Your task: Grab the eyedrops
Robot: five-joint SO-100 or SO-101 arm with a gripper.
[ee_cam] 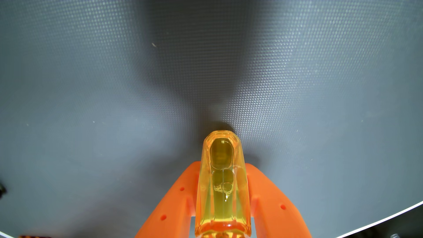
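A dark grey, fine-textured mat (91,80) filled the wrist view, its pale edge curving across the lower right corner. One eyedrops bottle (221,183), clear yellow with bubbled liquid inside, sat clamped between the two orange fingers (174,201) of the single gripper (221,164), its far end pointing at the mat over a dark shadow. The claw was clenched on the bottle's smooth sides, one finger pressed against each flank. The slick plastic looked liable to slide out endwise if the squeeze eased or the arm jerked. Whether the bottle touched the mat could not be told.
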